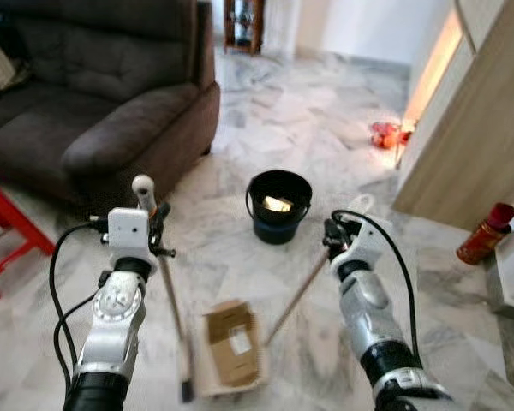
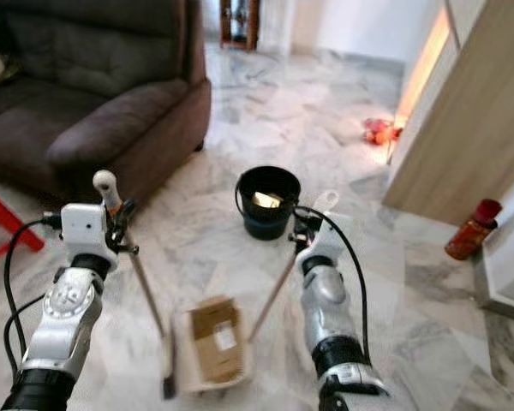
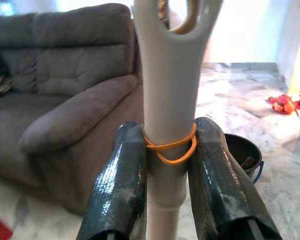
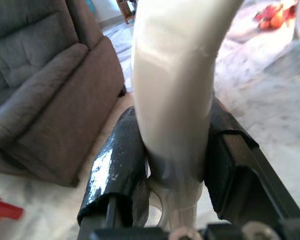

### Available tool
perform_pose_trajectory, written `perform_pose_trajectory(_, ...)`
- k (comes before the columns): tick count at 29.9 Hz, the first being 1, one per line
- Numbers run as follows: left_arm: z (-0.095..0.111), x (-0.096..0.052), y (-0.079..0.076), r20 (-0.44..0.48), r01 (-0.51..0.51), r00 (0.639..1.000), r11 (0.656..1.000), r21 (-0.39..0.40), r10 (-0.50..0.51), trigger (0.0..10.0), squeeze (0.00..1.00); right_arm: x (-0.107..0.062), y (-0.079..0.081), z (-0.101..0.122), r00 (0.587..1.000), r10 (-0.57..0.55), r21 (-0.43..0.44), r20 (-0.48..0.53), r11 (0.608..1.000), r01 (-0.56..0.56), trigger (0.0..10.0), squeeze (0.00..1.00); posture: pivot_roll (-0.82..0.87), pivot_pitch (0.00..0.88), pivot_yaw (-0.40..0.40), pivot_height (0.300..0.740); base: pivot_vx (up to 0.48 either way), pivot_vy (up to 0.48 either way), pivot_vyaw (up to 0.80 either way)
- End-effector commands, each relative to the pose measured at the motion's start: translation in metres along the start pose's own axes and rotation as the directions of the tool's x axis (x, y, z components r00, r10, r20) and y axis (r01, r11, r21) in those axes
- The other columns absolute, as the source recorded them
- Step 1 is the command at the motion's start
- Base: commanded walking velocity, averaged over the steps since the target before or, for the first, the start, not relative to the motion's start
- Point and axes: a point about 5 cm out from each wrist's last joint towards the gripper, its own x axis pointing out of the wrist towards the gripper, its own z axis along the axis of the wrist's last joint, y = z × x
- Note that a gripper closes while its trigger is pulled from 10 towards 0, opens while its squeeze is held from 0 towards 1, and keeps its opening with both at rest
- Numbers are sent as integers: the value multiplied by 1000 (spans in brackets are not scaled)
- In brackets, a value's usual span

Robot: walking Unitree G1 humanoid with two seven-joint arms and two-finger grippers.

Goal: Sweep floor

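Observation:
My left gripper (image 1: 157,224) is shut on the white top of a broom handle (image 3: 170,75), just where an orange rubber band wraps it. The broom's stick (image 1: 173,300) slants down to its dark head (image 1: 186,390) on the marble floor. My right gripper (image 1: 334,233) is shut on the white top of the dustpan handle (image 4: 175,60). Its wooden stick (image 1: 298,295) runs down to the pale dustpan (image 1: 201,377) lying on the floor between my arms. A piece of brown cardboard (image 1: 231,342) lies in the pan. The broom head stands close by the pan's left side.
A black bucket (image 1: 279,205) with something pale inside stands just ahead. A dark brown sofa (image 1: 94,94) is at the left, with a red stool (image 1: 4,231) near it. A wooden cabinet (image 1: 480,120) and a red bottle (image 1: 486,233) are at the right. Red-orange items (image 1: 387,134) lie farther off.

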Motion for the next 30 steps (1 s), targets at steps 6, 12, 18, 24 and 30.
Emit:
perform_pose_trajectory(6, 9, 4, -4, 48, 13, 999, 1000, 5, -13, 10000, 0, 4, -6, 13, 999, -16, 9, 40, 1000, 16, 10000, 0, 93, 0, 11, 740, 398, 0, 0)
perform_pose_trajectory(12, 9, 4, -4, 49, 13, 999, 1000, 5, -14, 10000, 0, 5, -4, 12, 999, -11, 4, 35, 1000, 11, 10000, 0, 94, 0, 11, 740, 396, 0, -272)
perform_pose_trajectory(18, 10, 5, -4, 52, 13, 999, 1000, 8, -13, 10000, 0, 5, -2, 13, 999, 1, -3, 35, 1000, -1, 10000, 0, 97, 0, 10, 740, 397, 0, -200)
perform_pose_trajectory(24, 10, 5, -4, 52, 13, 999, 1000, 9, -13, 10000, 0, 6, -2, 13, 999, 0, -4, 32, 1000, 0, 10000, 0, 97, 0, 7, 740, 396, 0, -92)
perform_pose_trajectory(30, 10, 5, -4, 51, 9, 999, 1000, 9, -9, 10000, 0, 6, -2, 13, 1000, 1, -8, 26, 1000, 0, 10000, 0, 98, 0, 5, 740, 397, 0, -660)
